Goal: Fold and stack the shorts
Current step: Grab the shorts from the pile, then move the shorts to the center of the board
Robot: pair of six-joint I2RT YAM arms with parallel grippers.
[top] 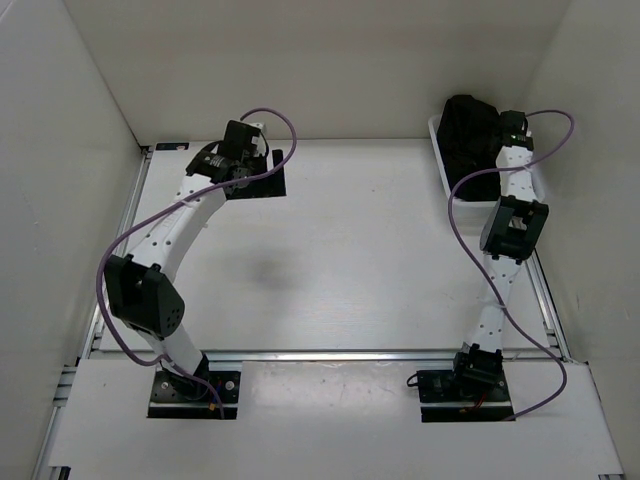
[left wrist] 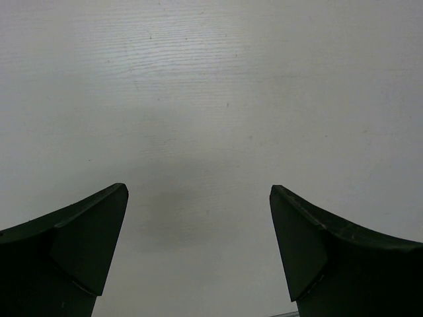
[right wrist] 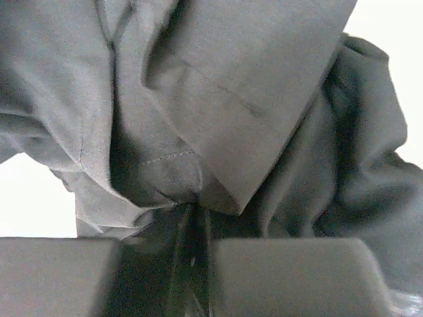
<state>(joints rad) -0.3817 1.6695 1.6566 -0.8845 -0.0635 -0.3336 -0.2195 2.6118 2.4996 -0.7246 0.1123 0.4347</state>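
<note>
- Right fingers [right wrist: 297,277] clench a bunched fold of the shorts [right wrist: 218,99], probably to draw them out for folding.
- That dark heap sits in the white basket [top: 445,172] at the far right corner, close to the wall.
- Left fingers [left wrist: 66,251] hang spread wide, holding nothing, over bare table [left wrist: 211,86], seemingly waiting.
- Open table between both arms offers room for spreading; the basket rim could snag the fabric.

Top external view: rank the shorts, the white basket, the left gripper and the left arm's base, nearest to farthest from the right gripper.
1. shorts, pinched in the right gripper, far right.
2. white basket, around the shorts.
3. left gripper, far side, on the left.
4. left arm's base, near left corner.
</note>
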